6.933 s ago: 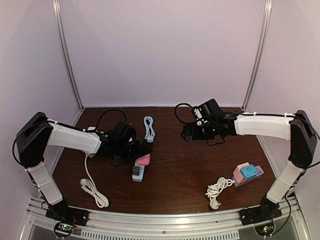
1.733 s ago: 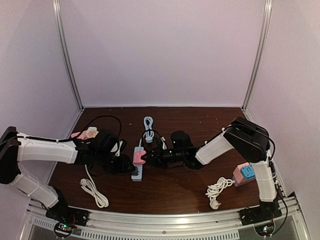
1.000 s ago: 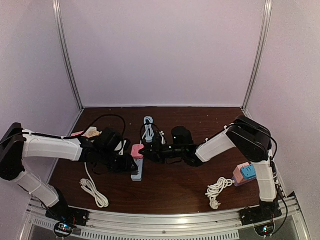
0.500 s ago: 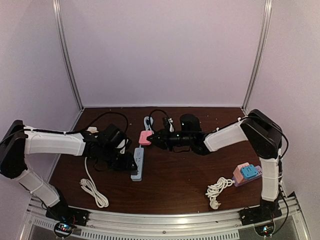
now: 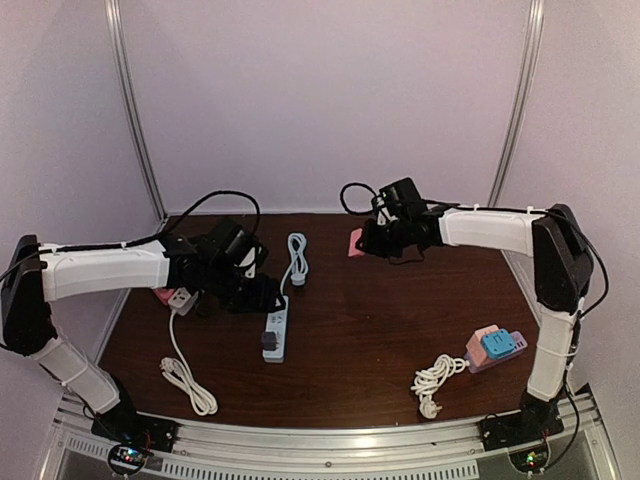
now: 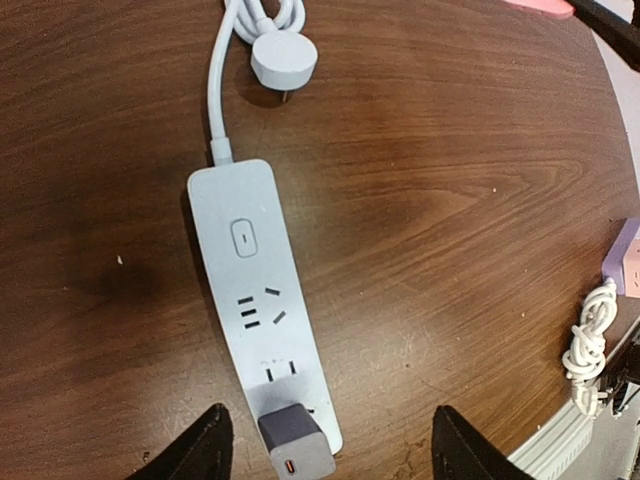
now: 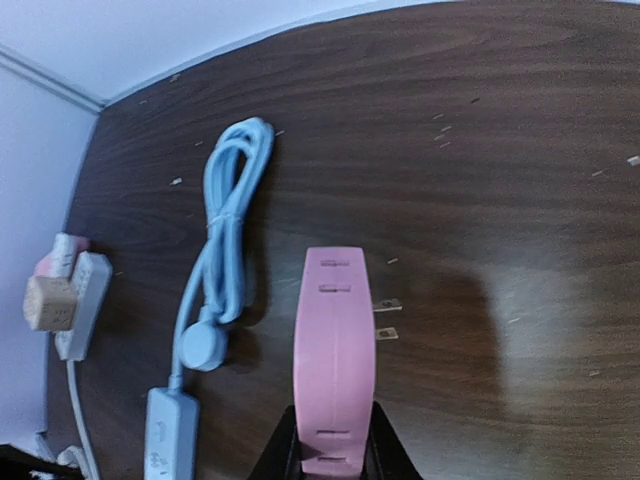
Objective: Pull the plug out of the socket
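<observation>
Claw on my right (image 7: pixel 330 445) is pinched tight on the flat pink plastic plug (image 7: pixel 333 350), and that is the change. A moment ago this plug sat in the long pale blue-grey power strip (image 6: pixel 250 290). Since then I have drawn it out and carried it up and away toward the back wall. It now hangs clear of the dark wooden surface (image 7: pixel 520 180), jutting forward from the fingertips, with its two metal prongs bare on the claw's right side.

My left claw (image 6: pixel 330 440), which had been bearing down on the strip to steady it, has let go and risen. Its fingers stand spread wide with nothing gripped, and the strip lies flat directly beneath it, untouched. I judge the pull itself done: plug and socket are well apart, and only setting the plug down remains.

One small dark grey adapter (image 6: pixel 293 445) is seated in the strip's end outlet, right under the left claw; I take it to be none of my concern. Ahead and to the left of the right claw lies the strip's coiled pale blue cord (image 7: pixel 225 230).

I can read no brand anywhere. The strip shows only a switch outline and its slots. The plug carries faint moulded marks that may be lettering, but they are too small to make out.
</observation>
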{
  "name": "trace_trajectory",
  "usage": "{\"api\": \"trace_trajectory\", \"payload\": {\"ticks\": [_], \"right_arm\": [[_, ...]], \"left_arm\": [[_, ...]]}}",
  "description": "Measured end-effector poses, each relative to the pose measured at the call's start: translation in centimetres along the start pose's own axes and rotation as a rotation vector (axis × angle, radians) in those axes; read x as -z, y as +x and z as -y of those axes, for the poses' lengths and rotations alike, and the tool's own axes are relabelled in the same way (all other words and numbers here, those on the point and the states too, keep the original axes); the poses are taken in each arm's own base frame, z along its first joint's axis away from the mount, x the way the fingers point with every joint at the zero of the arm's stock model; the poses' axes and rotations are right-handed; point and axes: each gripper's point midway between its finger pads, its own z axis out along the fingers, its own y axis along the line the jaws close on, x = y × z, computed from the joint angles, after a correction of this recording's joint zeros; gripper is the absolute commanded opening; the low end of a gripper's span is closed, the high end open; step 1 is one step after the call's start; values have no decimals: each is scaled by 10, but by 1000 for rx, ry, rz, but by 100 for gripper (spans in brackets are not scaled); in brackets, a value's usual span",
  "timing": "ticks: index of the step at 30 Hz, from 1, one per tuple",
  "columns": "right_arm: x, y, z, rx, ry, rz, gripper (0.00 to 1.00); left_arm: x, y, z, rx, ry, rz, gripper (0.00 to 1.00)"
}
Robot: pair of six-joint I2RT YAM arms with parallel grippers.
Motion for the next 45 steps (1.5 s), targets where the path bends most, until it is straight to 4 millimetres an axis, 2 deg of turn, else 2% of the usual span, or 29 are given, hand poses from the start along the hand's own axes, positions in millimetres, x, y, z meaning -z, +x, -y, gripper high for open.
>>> {"api": "trace_trajectory", "payload": {"ticks": [3, 6, 11, 17, 20, 26, 31, 35, 41, 45], "right_arm": [[8, -38, 39, 86, 241, 52, 0], [11, -62, 75, 159, 446, 71, 0], [5, -70, 132, 277, 751, -2, 0], [-1, -70, 177, 383, 969, -91, 0], [4, -70, 188, 424, 1024, -128, 0], [9, -75, 198, 456, 1059, -153, 7], [-2, -73, 208, 481, 1073, -180, 8], [-8, -66, 219, 507, 1101, -209, 20], [-13, -65, 215, 503, 1064, -217, 42], [-19, -60, 212, 488, 1018, -232, 50]], "left_arm": [[0, -4, -3, -1, -4, 8, 70], [-1, -8, -9, 6, -13, 12, 70], [-1, -15, -14, 8, -17, 26, 71], [0, -20, -12, 2, -6, 44, 71], [0, -21, -11, 1, -2, 49, 71], [0, -23, -10, 0, 5, 57, 73], [-4, -24, -9, 1, 7, 61, 73], [-5, -24, -10, 1, 5, 59, 73], [-6, -24, -10, 2, 3, 59, 76], [-6, -24, -10, 2, 2, 60, 76]]}}
